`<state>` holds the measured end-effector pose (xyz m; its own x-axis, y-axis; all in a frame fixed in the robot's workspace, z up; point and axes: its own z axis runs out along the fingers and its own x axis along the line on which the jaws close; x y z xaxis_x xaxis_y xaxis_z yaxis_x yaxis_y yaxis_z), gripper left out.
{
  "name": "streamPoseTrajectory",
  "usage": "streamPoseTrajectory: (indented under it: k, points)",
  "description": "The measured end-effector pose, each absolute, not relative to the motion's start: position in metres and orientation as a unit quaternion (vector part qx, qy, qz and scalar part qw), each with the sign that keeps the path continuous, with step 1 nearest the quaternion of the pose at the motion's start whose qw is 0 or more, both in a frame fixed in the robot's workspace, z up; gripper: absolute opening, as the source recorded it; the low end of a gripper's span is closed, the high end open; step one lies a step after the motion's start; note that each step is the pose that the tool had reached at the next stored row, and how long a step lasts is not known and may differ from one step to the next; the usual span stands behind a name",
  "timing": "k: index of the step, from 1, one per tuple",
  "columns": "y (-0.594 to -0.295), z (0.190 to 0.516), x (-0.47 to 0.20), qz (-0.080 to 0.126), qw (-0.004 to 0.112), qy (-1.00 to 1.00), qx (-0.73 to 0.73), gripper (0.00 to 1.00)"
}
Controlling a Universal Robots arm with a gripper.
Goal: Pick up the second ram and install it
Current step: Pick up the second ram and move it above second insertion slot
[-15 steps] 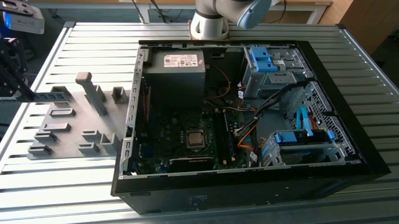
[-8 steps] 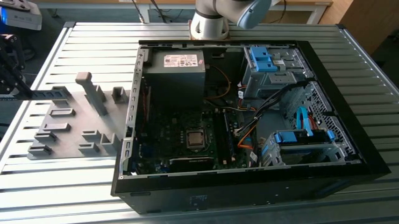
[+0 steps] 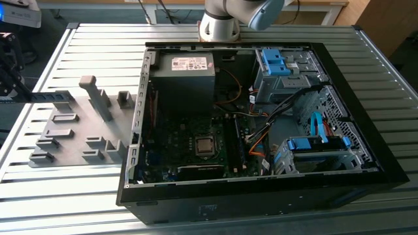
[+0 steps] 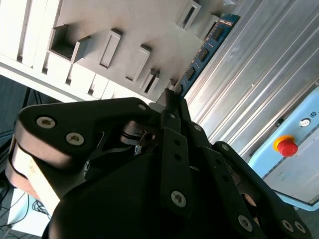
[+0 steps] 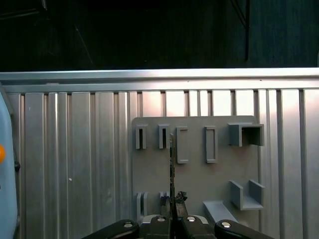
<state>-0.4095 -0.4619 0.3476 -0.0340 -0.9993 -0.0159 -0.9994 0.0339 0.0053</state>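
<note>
My black gripper (image 3: 14,90) is at the exterior view's far left, shut on one end of the second ram (image 3: 51,96), a thin blue-green board that sticks out level towards the grey holder plate (image 3: 72,134). In the second wrist view the ram (image 4: 205,49) runs away from the gripper (image 4: 172,97), lifted clear of the plate's slots (image 4: 107,47). The first wrist view shows the ram (image 5: 172,164) edge-on, rising from the gripper (image 5: 172,203) in front of the holder plate (image 5: 194,174).
An open black computer case (image 3: 385,166) lies on the slatted metal table (image 3: 98,44), with the motherboard (image 3: 196,142), power supply (image 3: 186,73) and blue drive cages (image 3: 274,61) inside. The arm's base (image 3: 219,27) stands behind it. A red stop button (image 4: 285,146) is nearby.
</note>
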Motion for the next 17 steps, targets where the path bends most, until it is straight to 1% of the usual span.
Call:
streamPoseTrajectory:
  k: [17]
  points:
    - [-0.462, 0.366, -0.409, 0.007, 0.004, 0.719, -0.695, 0.14]
